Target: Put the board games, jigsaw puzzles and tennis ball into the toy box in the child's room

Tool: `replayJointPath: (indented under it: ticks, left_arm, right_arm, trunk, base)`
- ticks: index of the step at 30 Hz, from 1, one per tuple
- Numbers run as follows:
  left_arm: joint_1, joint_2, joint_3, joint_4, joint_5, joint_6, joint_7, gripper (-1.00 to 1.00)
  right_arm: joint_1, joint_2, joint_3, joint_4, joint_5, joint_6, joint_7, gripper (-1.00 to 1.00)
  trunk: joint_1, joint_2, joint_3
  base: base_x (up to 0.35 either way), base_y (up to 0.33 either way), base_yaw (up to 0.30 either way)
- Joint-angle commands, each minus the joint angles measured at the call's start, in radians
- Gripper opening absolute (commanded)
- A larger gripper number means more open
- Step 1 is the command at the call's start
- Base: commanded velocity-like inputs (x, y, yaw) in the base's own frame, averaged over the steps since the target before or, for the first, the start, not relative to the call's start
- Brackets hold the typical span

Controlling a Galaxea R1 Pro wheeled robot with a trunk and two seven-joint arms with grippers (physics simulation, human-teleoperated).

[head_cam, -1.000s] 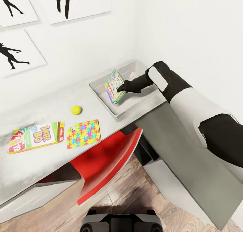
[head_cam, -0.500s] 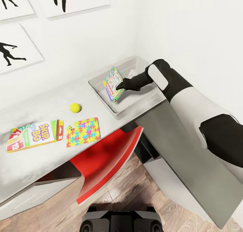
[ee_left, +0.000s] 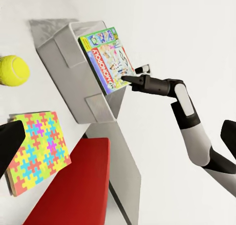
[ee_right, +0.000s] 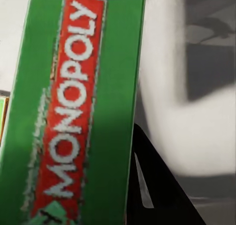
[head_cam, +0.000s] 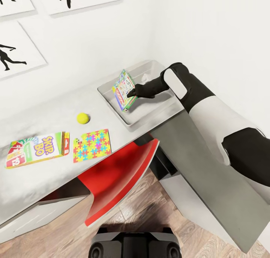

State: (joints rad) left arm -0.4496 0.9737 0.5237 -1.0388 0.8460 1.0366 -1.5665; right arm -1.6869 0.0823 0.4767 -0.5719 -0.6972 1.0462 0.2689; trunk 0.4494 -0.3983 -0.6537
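Observation:
My right gripper (head_cam: 131,93) is shut on the green Monopoly board game (head_cam: 123,88), holding it tilted on edge over the light-grey toy box (head_cam: 112,107) at the table's (head_cam: 48,111) far corner. Up close, the right wrist view has the game's green side (ee_right: 73,112) against a dark finger (ee_right: 157,185). The tennis ball (head_cam: 83,118), one jigsaw puzzle (head_cam: 92,145) and the SKIP-BO board game (head_cam: 35,150) lie on the tabletop, left of the toy box. My left gripper (ee_left: 119,141) hangs open above the puzzle (ee_left: 34,156), the ball (ee_left: 12,70) and the toy box (ee_left: 69,53).
A red chair (head_cam: 116,175) is tucked under the table's front edge. The lower dark-grey table section (head_cam: 195,168) runs along the right wall beneath my right arm. White walls close the corner, with silhouette pictures (head_cam: 15,47) on the left one. Wood floor lies below.
The whole picture has slid slightly up and left, so the camera moved. Relative to the toy box, the right gripper and the Monopoly box have barely shifted.

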Motion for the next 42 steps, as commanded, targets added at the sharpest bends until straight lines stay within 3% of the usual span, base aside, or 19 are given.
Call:
replayJointPath:
  ticks: [1, 6, 12, 15, 30, 33, 36, 37, 42]
  left_arm:
    - [-0.001, 0.001, 0.0, 0.0, -0.001, 0.011, -0.004, 1.0]
    - [-0.001, 0.002, 0.008, 0.0, -0.001, 0.011, -0.004, 1.0]
    - [0.0, 0.001, 0.012, 0.0, -0.001, 0.011, -0.004, 1.0]
    - [0.0, 0.0, 0.012, 0.0, -0.001, 0.011, -0.004, 1.0]
    - [0.0, -0.002, 0.012, -0.001, -0.001, 0.011, -0.004, 1.0]
    - [0.0, -0.005, 0.012, -0.001, -0.001, 0.011, -0.004, 1.0]
    - [-0.001, -0.007, 0.013, -0.001, -0.001, 0.01, -0.004, 1.0]
    - [0.0, -0.007, 0.013, -0.001, -0.001, 0.01, -0.004, 1.0]
    - [0.0, -0.007, 0.013, -0.001, -0.001, 0.01, -0.004, 1.0]
  right_arm:
    - [-0.001, 0.0, 0.002, -0.001, 0.011, 0.001, 0.01, -1.0]
    - [-0.001, 0.002, 0.007, -0.001, 0.014, 0.001, 0.006, -1.0]
    - [0.0, 0.001, 0.091, 0.004, 0.016, 0.001, 0.004, -1.0]
    - [0.0, 0.002, 0.11, 0.008, 0.016, 0.001, 0.002, -1.0]
    - [0.0, 0.002, 0.117, 0.009, 0.017, 0.001, -0.003, -1.0]
    - [-0.001, 0.002, 0.117, 0.009, 0.035, 0.001, -0.003, -1.0]
    - [-0.001, 0.003, 0.115, 0.01, 0.083, 0.001, -0.003, -1.0]
    - [0.0, 0.003, 0.115, 0.01, 0.095, 0.001, -0.002, 1.0]
    - [-0.001, 0.005, 0.114, 0.01, 0.115, 0.001, -0.001, 1.0]
  trunk:
    - [0.001, -0.002, -0.001]
    - [0.001, -0.002, -0.002]
    - [0.001, -0.002, -0.002]
    - [0.001, -0.002, -0.002]
    - [0.001, -0.002, -0.002]
    - [0.001, -0.002, -0.002]
    - [0.001, -0.002, -0.002]
    - [0.001, -0.002, -0.002]
    - [0.001, -0.002, -0.002]
  base:
    - [0.0, 0.0, 0.0]
    - [0.0, 0.0, 0.0]
    - [0.0, 0.0, 0.0]
    - [0.0, 0.0, 0.0]
    - [0.0, 0.0, 0.0]
    - [0.0, 0.0, 0.0]
    - [0.0, 0.0, 0.0]
    - [0.0, 0.0, 0.0]
    - [0.0, 0.0, 0.0]
